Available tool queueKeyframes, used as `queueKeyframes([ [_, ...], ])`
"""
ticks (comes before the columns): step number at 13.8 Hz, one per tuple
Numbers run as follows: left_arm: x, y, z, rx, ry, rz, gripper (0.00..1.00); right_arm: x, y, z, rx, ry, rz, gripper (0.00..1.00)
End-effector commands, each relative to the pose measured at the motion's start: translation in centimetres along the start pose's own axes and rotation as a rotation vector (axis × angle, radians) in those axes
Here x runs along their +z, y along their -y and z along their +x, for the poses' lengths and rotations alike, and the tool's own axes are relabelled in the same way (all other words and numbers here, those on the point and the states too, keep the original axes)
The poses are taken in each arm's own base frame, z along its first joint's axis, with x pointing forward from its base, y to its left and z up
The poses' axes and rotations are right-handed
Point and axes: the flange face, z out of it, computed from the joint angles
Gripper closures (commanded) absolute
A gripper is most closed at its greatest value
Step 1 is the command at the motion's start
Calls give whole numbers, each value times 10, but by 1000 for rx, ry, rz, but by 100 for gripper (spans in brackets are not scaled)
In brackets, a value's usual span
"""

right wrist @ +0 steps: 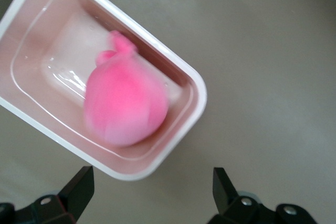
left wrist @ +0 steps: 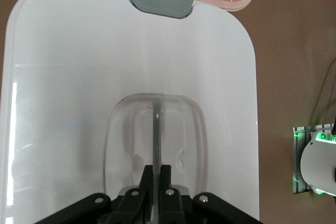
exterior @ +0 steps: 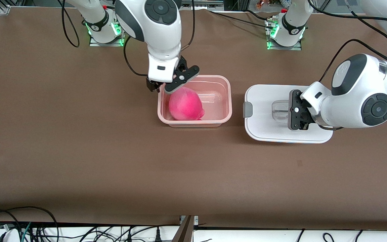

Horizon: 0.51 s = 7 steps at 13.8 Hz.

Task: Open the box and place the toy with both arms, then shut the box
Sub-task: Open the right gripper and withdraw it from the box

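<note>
- Several black cables (exterior: 29, 225) trail along the white strip at the table's edge nearest the front camera.
- Plain brown table (exterior: 79, 151) surface fills the view, bare over its near half.
- Mid-table, the pink box (exterior: 225, 114) tub stands open, with the toy (exterior: 185, 104) lying inside it at the right arm's end of the tub.
- Beside the tub, toward the left arm's end of the table, the white lid (exterior: 264, 129) is held up in the air, apart from the tub, its grey clip (exterior: 247, 110) facing the tub.
- On the lid's clear recessed handle (left wrist: 155, 129) the left gripper (left wrist: 156, 174) has its fingers pinched on the centre rib.
- Over the tub's rim at the right arm's end, the right gripper (exterior: 168, 85) hangs with fingers spread wide, holding nothing.
- Farthest off, both arm bases (exterior: 104, 28) glow green at the table's edge.
</note>
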Motion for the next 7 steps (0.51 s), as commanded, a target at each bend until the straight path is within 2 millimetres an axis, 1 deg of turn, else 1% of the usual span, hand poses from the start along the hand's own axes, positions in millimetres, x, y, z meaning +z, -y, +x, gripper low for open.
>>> queueKeyframes([
  [1,-6,-1,-1,26,10,-3,100,-16,-50,-7,94,21,-3,0],
  [2,-7,-2,4,24,5,-2,100,-17,-74,-10,131,22,0,0],
  [3,-7,-5,16,38,7,3,100,-18,-108,-15,181,31,0,0],
  [4,-6,-8,33,64,8,4,100,-16,-142,-20,235,40,16,0],
  [5,-1,-16,63,109,3,-5,100,-12,-178,-27,292,46,44,0],
  [6,4,-25,95,155,8,-7,100,-8,-223,-39,365,51,89,0],
  [7,4,-34,133,197,12,22,100,-4,-264,-52,430,51,132,0],
])
